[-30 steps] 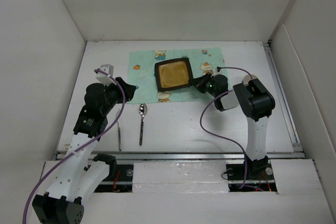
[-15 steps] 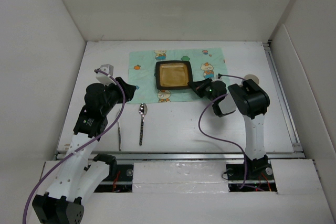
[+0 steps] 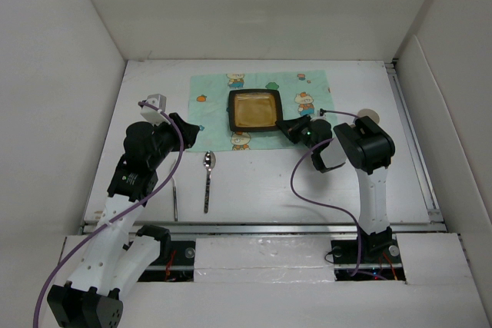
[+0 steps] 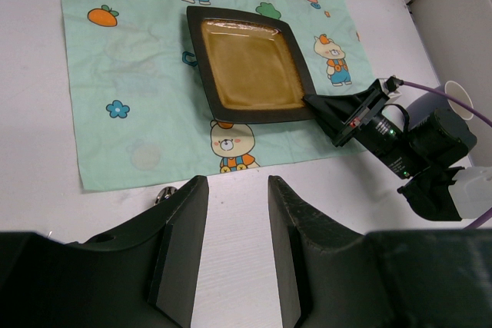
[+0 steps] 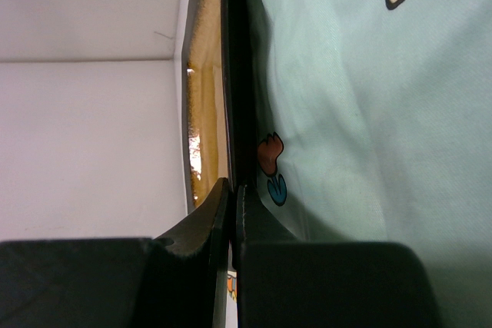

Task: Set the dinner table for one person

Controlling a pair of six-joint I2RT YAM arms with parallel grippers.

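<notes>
Nearest the arm bases, a spoon (image 3: 208, 178) is lying on the dinner table (image 3: 254, 190), bowl pointing away. Just to its left a thinner utensil (image 3: 175, 199) is lying half under the left arm, so I cannot tell whether it is a knife or a fork. The white tabletop is running from the near rail out to the far wall, carrying everything else.

Further out, the left gripper (image 4: 236, 182) is hovering over bare table just short of the mint-green cartoon mat (image 4: 131, 105), its fingers standing partly spread and holding nothing.

Beyond it, the right gripper (image 4: 315, 103) is pinching the near-right corner of the square dark-rimmed plate (image 4: 250, 63), fingers pressed together on the thin rim. The plate is sitting roughly mid-mat.

The step appears to be settling the plate on the mat. Doing it well likely means levelling the plate so the held corner is coming down last and gently, squaring its sides to the mat's edges, and opening the fingers before pulling back, so the thin cloth is not getting dragged or wrinkled. A corner pinch gives little leverage, so slow moves seem wise.

The right wrist view is showing the rim and the plate's brown inside at a slant. Whether the plate is lying flat or slightly lifted is unclear. A paper cup (image 4: 463, 94) is peeking out behind the right arm, only part of its rim showing.
</notes>
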